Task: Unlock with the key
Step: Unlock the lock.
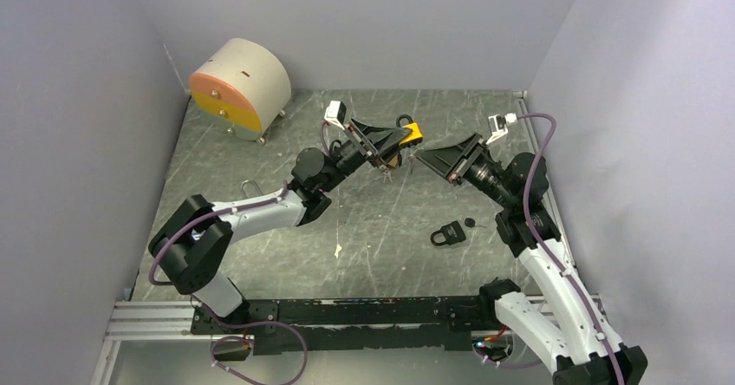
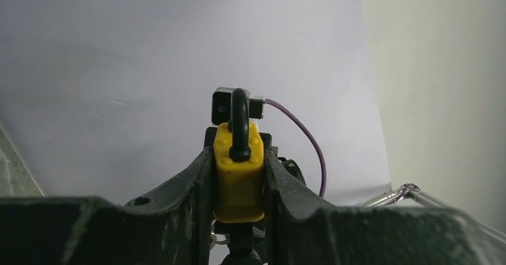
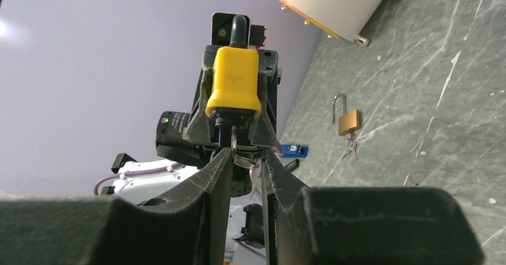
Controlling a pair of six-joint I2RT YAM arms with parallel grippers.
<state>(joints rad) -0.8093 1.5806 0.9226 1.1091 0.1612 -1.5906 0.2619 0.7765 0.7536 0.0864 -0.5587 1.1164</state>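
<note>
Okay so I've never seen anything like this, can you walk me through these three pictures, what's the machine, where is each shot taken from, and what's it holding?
These are two robot arms bolted at the near edge of a scratched grey table. The wide picture looks down from above and behind them; the other two come from small cameras on each wrist, so black fingers fill the bottom.

The left gripper is clamped on a yellow padlock with a black shackle, held up in the air. The right gripper faces the lock's underside, its fingers around a small metal key hanging there.

Lying on the table: a black padlock, a brass padlock with keys, its shackle open, and a round beige drum with an orange and yellow face.
</note>
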